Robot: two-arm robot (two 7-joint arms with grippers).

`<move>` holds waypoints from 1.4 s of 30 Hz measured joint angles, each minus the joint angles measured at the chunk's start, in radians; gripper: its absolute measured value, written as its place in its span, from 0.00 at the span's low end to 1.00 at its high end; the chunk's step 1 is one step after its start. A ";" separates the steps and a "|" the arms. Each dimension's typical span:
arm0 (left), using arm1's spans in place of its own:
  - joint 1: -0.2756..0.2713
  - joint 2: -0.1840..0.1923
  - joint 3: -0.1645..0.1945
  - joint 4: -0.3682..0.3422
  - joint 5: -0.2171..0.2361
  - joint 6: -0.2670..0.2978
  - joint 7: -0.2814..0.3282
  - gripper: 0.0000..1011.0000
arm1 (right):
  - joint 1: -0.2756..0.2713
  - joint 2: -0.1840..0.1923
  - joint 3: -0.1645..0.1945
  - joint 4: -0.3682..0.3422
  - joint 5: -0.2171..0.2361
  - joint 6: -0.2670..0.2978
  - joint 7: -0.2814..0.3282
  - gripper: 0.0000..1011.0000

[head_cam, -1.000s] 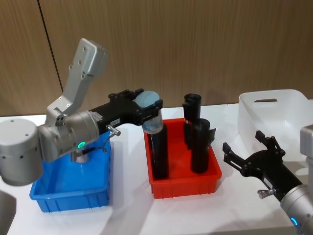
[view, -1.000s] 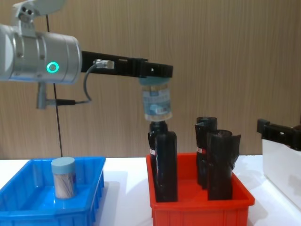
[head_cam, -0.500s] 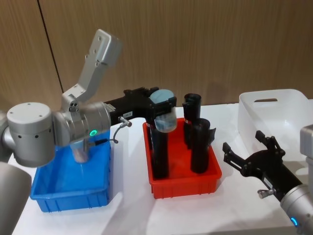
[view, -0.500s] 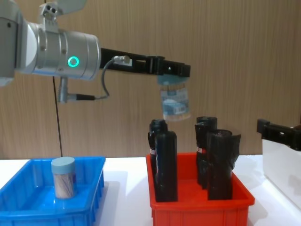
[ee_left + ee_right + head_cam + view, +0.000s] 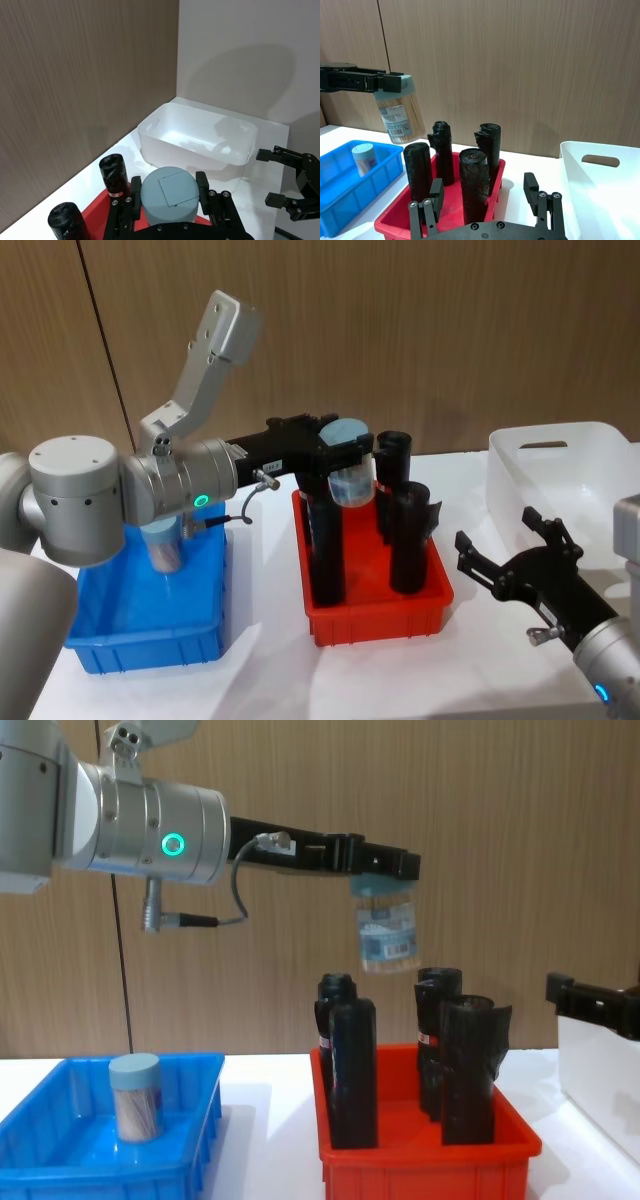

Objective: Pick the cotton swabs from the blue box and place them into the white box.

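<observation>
- while the held swab jar (image 5: 388,930) hangs in the air over the red bin (image 5: 380,618), the left gripper (image 5: 343,445) has its fingers clamped on either side of the lid. the clear body dangles below with a slight tilt.
- the jar's base is above the tops of the black bottles (image 5: 408,540) and not touching them, though the gap looks small from the chest view.
- second swab jar (image 5: 135,1098) stands upright in the blue box (image 5: 140,648) on the robot's left, with nothing touching it.
- white box (image 5: 560,455) is far right, well apart from the held jar. the red bin and its bottles sit between, and the left wrist view shows the box interior bare.
- right gripper (image 5: 495,530) is low between the red bin and the white box, fingers spread, holding nothing. looks idle.
- my read: this is the carry leg, about midway across, with one more jar to fetch afterwards.
- risk: a lid-only grip on a tilted jar. a fast swing or hard stop could slip it out or pop the lid, and the jar would drop among the bottles.
- risk: descending early clips a bottle top and topples it.
- risk: the path crosses near the right gripper, so there's an arm clash if clearance isn't held.
- risk: releasing before the jar is past the white box's near wall lands it on the rim or the table.
</observation>
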 joint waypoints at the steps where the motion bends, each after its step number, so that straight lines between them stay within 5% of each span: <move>1: -0.002 -0.001 0.001 0.003 0.000 0.000 -0.002 0.64 | 0.000 0.000 0.000 0.000 0.000 0.000 0.000 0.99; 15: -0.014 -0.007 0.003 0.019 0.000 0.002 -0.012 0.64 | 0.012 0.005 0.003 -0.001 -0.006 0.027 0.037 0.99; 42: -0.019 -0.010 0.004 0.025 0.000 0.002 -0.017 0.64 | 0.135 -0.024 0.006 0.024 0.040 0.214 0.198 0.99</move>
